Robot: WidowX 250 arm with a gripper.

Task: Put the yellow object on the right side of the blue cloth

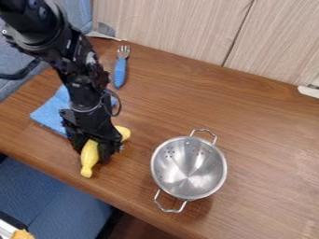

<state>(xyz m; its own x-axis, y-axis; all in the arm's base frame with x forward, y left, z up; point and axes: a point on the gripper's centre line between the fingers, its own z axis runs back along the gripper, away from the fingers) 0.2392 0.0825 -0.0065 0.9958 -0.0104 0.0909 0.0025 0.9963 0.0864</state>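
One yellow object (90, 158) is on or just above the tabletop (268, 154), off the near right side of the blue cloth (48, 114), as I work remotely. My jaws (95, 148) hang across its middle, likely so both protruding ends would balance; whether they are closed on it, or how far open, I cannot tell. A metal colander (198, 175) stands farther right.

Can't see the middle of the smooth, elongated yellow object (89, 161), covered by the black hand (93, 151), nor the part of the soft blue cloth (46, 114) behind the black jointed arm (78, 77). Can't follow the arm past the upper-left edge, or the brown wood-grain worktop (268, 140) past the left, right and bottom edges. Can't identify the small orange-tan thing (22, 235) cut off at bottom left.
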